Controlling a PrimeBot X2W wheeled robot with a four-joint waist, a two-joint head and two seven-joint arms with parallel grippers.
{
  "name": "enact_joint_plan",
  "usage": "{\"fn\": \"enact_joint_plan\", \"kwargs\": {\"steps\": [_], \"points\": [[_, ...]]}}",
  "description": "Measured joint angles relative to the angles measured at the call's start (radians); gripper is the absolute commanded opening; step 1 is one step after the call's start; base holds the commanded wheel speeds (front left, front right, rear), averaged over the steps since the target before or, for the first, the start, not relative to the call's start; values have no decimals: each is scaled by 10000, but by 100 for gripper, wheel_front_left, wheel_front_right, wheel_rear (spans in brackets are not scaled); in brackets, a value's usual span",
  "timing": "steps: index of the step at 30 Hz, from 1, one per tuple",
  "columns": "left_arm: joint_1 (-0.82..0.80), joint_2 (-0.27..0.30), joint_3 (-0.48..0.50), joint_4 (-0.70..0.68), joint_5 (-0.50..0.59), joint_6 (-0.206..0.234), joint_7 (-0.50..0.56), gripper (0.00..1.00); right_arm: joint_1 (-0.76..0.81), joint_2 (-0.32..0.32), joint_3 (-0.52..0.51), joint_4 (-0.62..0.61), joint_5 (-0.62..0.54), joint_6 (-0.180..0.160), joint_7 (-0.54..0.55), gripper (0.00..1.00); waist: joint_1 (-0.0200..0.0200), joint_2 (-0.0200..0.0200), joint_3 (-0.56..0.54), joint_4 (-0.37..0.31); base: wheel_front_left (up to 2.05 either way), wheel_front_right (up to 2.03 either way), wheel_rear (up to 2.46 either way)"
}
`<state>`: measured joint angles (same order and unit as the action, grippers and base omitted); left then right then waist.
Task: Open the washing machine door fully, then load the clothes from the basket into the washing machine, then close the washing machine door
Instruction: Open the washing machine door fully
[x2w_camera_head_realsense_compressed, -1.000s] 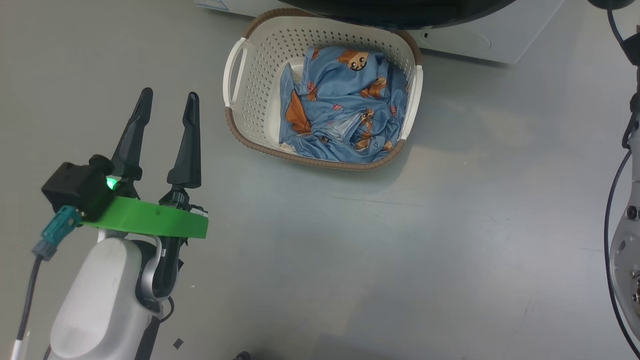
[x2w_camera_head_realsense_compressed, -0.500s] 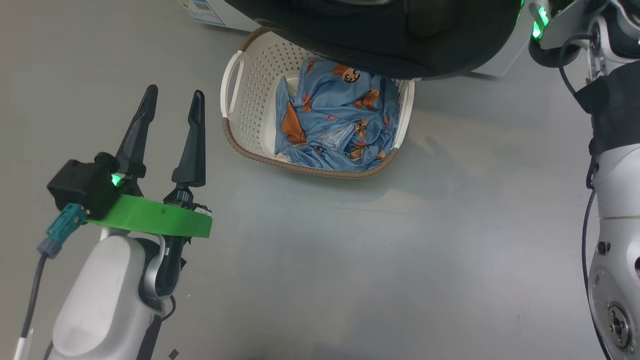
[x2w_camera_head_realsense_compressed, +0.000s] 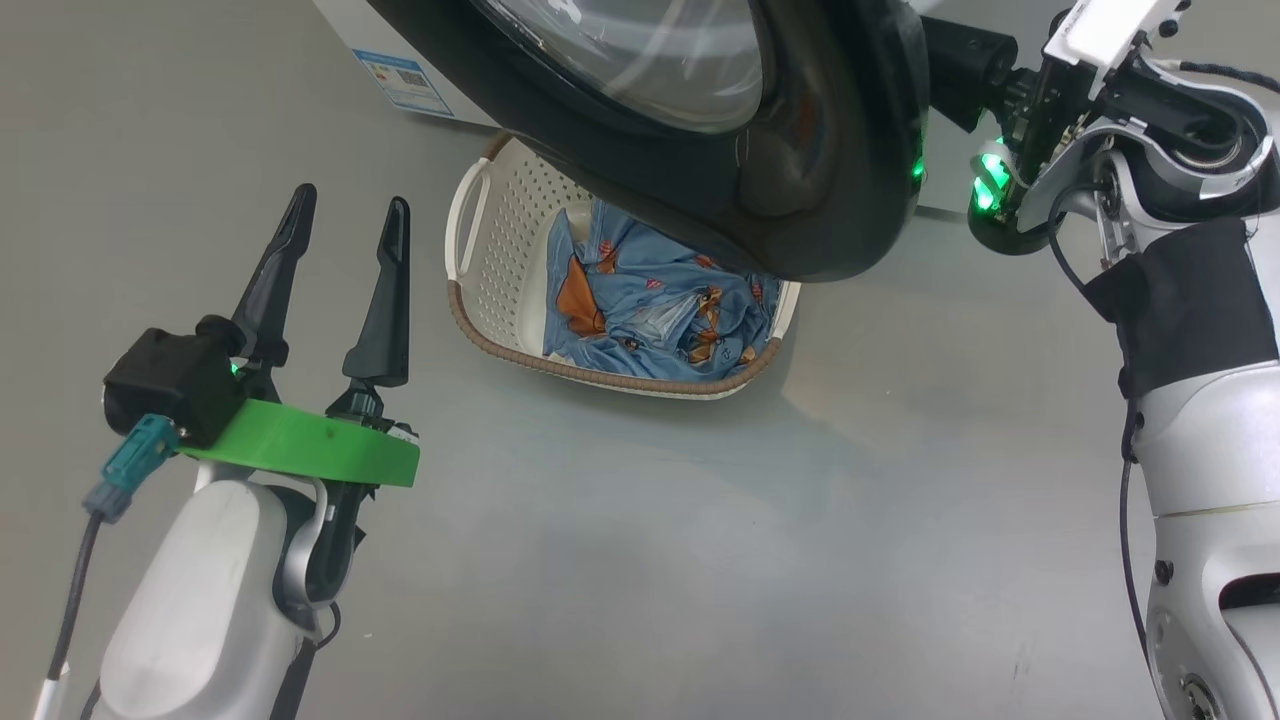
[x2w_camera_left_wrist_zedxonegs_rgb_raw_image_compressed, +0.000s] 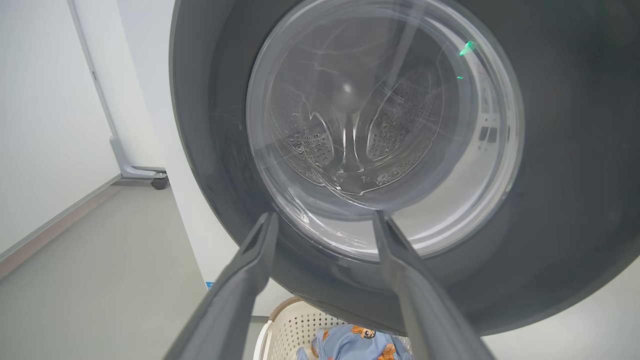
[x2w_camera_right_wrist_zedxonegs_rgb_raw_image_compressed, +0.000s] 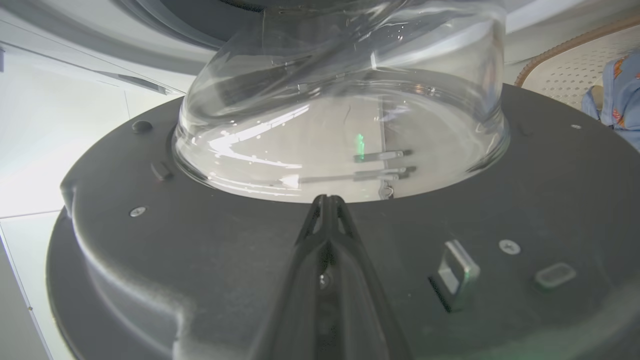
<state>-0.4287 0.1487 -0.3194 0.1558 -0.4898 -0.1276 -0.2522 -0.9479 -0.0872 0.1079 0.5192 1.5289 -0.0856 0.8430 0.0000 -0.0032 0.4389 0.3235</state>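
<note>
The washing machine door (x2w_camera_head_realsense_compressed: 800, 200), black-rimmed with a clear glass bowl, stands swung out over the far side of the basket (x2w_camera_head_realsense_compressed: 480, 300). Light blue printed clothes (x2w_camera_head_realsense_compressed: 640, 290) lie in the basket. My left gripper (x2w_camera_head_realsense_compressed: 348, 200) is open and holds nothing, left of the basket. In the left wrist view it (x2w_camera_left_wrist_zedxonegs_rgb_raw_image_compressed: 325, 220) points at the door's outer glass (x2w_camera_left_wrist_zedxonegs_rgb_raw_image_compressed: 380, 125). My right gripper (x2w_camera_right_wrist_zedxonegs_rgb_raw_image_compressed: 327, 200) is shut, its fingers lying along the door's inner face (x2w_camera_right_wrist_zedxonegs_rgb_raw_image_compressed: 200, 260) with the tips at the foot of the glass bowl (x2w_camera_right_wrist_zedxonegs_rgb_raw_image_compressed: 340, 100). The right arm (x2w_camera_head_realsense_compressed: 1050, 100) reaches in behind the door's right edge.
The white washing machine (x2w_camera_head_realsense_compressed: 370, 40) with a blue label (x2w_camera_head_realsense_compressed: 400, 80) stands at the back. Through the glass the steel drum (x2w_camera_left_wrist_zedxonegs_rgb_raw_image_compressed: 310, 140) shows. A door latch (x2w_camera_right_wrist_zedxonegs_rgb_raw_image_compressed: 455, 272) sticks up right of my right fingers. Bare grey floor (x2w_camera_head_realsense_compressed: 700, 550) lies in front of the basket.
The door has swung farther out and now covers more of the basket, with the right arm coming into view behind it. The head view has shifted. The left gripper has stayed open but risen a little.
</note>
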Motion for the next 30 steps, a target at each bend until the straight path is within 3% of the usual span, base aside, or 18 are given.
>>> {"fn": "enact_joint_plan", "kwargs": {"steps": [12,30], "points": [[363,105,-88,171,69,0,0,100,1288,138,445,-334,757,-65,1354,0,-1,0,-834,-110,0,0,0],[918,261,-211,245,69,0,0,100,2810,180,1804,-1313,1668,-94,1615,0,-1,0,-1733,-140,0,0,0]]}}
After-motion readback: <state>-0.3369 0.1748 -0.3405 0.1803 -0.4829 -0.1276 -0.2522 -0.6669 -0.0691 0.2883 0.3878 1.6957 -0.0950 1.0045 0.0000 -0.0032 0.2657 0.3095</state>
